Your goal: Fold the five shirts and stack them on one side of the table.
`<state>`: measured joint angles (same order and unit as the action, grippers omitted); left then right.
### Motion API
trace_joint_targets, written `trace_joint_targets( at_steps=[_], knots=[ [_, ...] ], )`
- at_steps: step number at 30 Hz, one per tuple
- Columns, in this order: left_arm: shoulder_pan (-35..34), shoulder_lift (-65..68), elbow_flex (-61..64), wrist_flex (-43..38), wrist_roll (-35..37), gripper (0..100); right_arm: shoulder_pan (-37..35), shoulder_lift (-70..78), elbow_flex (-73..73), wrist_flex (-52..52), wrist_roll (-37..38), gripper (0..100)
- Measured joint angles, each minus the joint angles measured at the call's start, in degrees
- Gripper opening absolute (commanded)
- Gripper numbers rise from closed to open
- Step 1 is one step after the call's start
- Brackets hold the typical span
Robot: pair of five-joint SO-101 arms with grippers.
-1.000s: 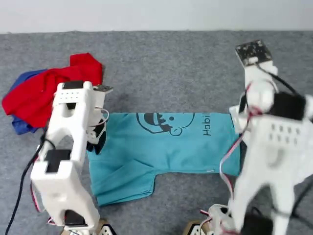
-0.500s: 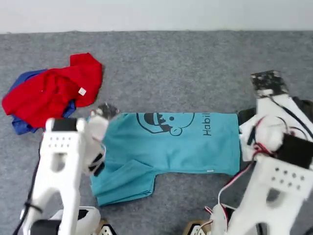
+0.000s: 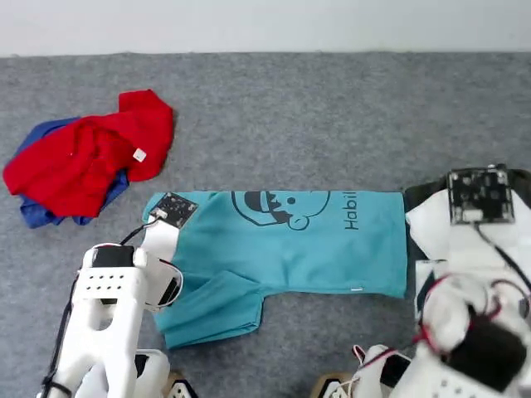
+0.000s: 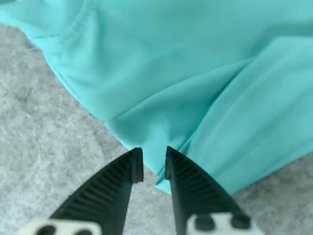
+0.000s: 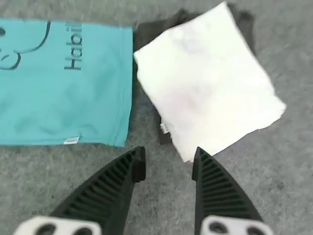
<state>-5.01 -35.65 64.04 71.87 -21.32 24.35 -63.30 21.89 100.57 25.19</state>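
Note:
A teal shirt (image 3: 282, 249) lies flat in the middle of the table, its printed side up, one sleeve (image 3: 211, 311) bunched at its near left corner. My left gripper (image 4: 152, 164) hovers over that shirt's left edge (image 4: 127, 132), open by a narrow gap with nothing between its fingers. My right gripper (image 5: 167, 164) is open by the white shirt, just right of the teal shirt's right hem (image 5: 117, 98). A folded white shirt (image 5: 205, 93) rests on a dark shirt (image 5: 161, 27) at the right side. Red (image 3: 83, 157) and blue (image 3: 37, 211) shirts lie crumpled together at the far left.
Grey carpet (image 3: 315, 116) covers the table. The left arm's white body (image 3: 104, 332) stands at the near left, and the right arm's (image 3: 465, 332) at the near right, partly over the white shirt (image 3: 431, 228). A pale wall runs along the far edge.
Both arms have drawn back toward the near edge. The right arm has uncovered the white shirt. The teal shirt has not moved.

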Motion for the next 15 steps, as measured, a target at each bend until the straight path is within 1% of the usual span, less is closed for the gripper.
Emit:
trace_joint_targets(
  at_steps=[4,7,10,15],
  knots=[
    [-0.4,0.0,0.0,-0.1,0.2,8,0.0,-6.2,-2.9,-0.4,-2.2,16.8],
    [-3.3,0.0,0.0,-0.1,0.6,8,-0.1,-6.9,-7.5,-0.3,-2.6,16.8],
    [-6.4,0.0,0.4,-0.1,0.8,8,-0.1,-4.1,-7.7,0.0,-2.8,16.8],
    [-10.3,0.0,1.2,-0.5,0.8,8,-0.1,4.2,-2.7,0.0,-3.0,16.6]
  ],
)
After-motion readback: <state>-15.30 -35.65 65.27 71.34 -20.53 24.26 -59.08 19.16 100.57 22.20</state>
